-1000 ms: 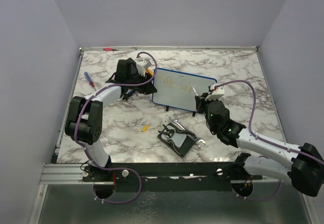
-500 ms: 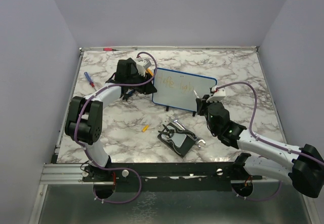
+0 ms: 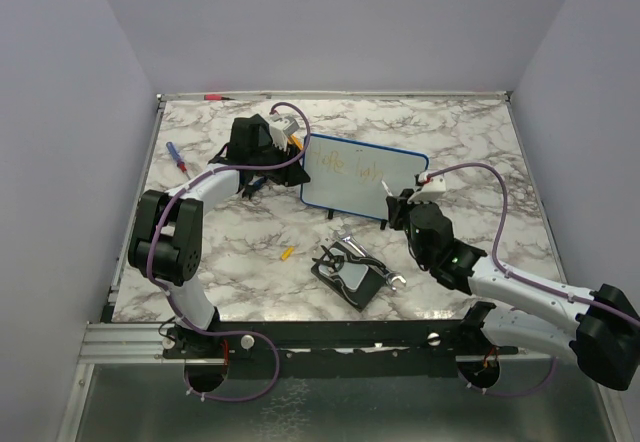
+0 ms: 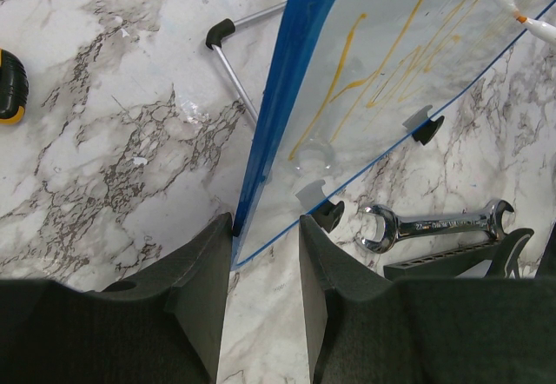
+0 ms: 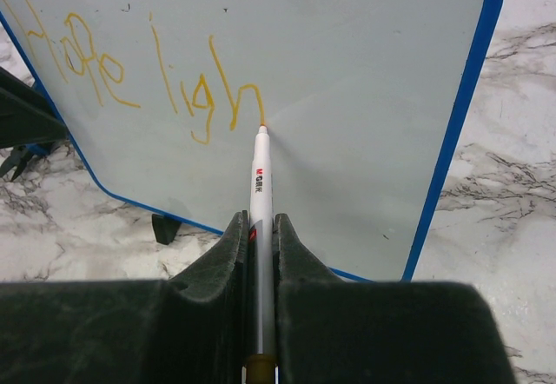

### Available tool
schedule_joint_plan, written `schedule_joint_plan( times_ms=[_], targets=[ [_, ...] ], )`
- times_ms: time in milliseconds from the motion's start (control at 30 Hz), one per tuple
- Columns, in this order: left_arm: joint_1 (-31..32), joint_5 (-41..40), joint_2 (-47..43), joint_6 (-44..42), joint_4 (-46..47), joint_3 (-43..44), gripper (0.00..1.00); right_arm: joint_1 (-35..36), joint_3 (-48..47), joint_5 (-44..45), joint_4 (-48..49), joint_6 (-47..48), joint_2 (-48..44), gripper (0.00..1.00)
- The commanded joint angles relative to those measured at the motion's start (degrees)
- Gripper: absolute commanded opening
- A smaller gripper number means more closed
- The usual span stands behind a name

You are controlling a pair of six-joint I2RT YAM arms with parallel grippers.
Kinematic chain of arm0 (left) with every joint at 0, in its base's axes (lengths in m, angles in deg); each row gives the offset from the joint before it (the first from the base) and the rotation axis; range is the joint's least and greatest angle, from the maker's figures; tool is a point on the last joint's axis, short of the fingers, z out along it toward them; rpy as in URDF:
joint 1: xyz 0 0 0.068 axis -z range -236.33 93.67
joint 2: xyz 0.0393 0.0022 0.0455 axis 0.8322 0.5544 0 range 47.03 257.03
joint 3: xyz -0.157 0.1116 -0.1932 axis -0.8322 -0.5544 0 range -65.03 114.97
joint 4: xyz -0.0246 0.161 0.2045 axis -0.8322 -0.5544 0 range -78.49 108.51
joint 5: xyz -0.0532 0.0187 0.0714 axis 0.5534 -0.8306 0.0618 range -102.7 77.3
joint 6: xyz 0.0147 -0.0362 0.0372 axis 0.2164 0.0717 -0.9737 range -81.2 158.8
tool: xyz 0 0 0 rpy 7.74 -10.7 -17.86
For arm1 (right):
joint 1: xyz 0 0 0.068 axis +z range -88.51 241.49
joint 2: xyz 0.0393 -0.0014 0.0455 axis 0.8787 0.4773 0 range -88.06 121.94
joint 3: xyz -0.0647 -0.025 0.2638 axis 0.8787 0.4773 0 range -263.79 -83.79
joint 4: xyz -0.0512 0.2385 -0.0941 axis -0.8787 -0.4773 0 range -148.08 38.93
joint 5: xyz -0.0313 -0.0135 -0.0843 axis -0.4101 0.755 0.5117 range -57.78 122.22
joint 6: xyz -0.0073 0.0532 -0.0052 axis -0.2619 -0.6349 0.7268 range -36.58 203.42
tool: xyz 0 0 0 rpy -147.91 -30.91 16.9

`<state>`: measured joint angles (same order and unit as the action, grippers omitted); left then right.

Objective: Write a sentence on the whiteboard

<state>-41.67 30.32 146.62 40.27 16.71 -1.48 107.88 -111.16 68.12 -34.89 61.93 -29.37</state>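
Observation:
The whiteboard [image 3: 365, 184] stands tilted on its small black feet at the table's middle, blue rim all round. The sentence [image 5: 113, 71] shows as thin orange letters, "Hope" then "ligh", also seen faintly from above [image 3: 345, 167]. My right gripper [image 5: 259, 219] is shut on a white marker [image 5: 261, 171], whose orange tip touches the board at the end of the last letter. My left gripper [image 4: 268, 223] grips the whiteboard's [image 4: 391, 62] lower left corner, one finger on the blue rim and one on the face. From above, the left gripper [image 3: 295, 157] is at the board's left edge and the right gripper [image 3: 397, 202] at its near right.
A chrome wrench [image 4: 434, 225] lies just in front of the board beside a black pad [image 3: 350, 280]. An orange cap [image 3: 288, 253] lies nearer the left arm. A blue and red screwdriver [image 3: 176, 156] sits at the far left, and a red pen [image 3: 213, 96] on the back edge.
My right gripper has shifted slightly with the marker as the last letter's stroke came down. The left gripper and the board have stayed still.

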Motion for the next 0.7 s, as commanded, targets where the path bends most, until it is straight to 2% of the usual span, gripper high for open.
schedule_joint_plan(
  times_ms=[0,333,667],
  targets=[
    [0.5,-0.3,0.0,-0.4,0.3,0.9,0.37,-0.2,1.0,0.1,-2.7,-0.1,-1.0,0.00],
    [0.5,-1.4,-0.1,-0.3,0.3,0.9,0.37,-0.2,0.5,0.6,-4.4,0.2,-7.0,0.00],
    [0.6,-1.3,-0.3,-0.4,0.2,0.7,0.37,-0.2,-0.3,0.5,1.0,2.2,-3.6,0.00]
  ],
)
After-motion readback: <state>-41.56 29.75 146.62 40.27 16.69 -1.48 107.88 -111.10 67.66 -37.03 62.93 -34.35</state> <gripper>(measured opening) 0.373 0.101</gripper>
